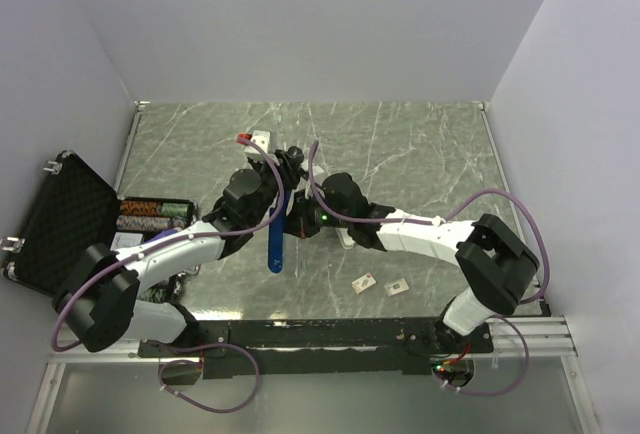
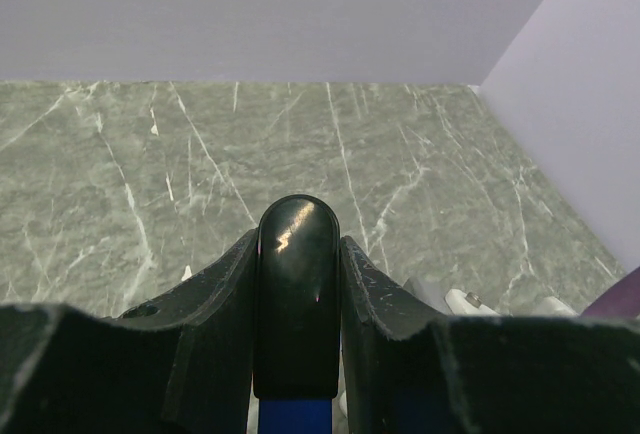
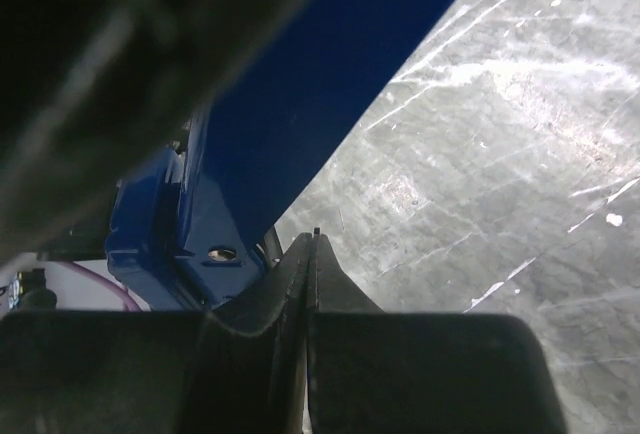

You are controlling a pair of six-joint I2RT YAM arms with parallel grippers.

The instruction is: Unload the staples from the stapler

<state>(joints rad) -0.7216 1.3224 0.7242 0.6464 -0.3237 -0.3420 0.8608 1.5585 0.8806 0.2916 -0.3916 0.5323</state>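
Now, L pincer point(image 2: 298, 254) clamped on stapler point(image 1: 276, 239) black end, R pincer point(image 3: 312, 249) fully closed beside it.

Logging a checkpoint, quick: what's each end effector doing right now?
Left end effector: closed on the stapler's black end.
Right end effector: closed, nothing visibly held.

Left fingers point(image 2: 222, 289) grip partly apart; right fingers point(image 3: 287, 289) are pressed fully together.

One blue stapler point(image 1: 277, 244), two small square cards point(image 1: 363, 282) point(image 1: 397, 287) and one open black case point(image 1: 65, 216)
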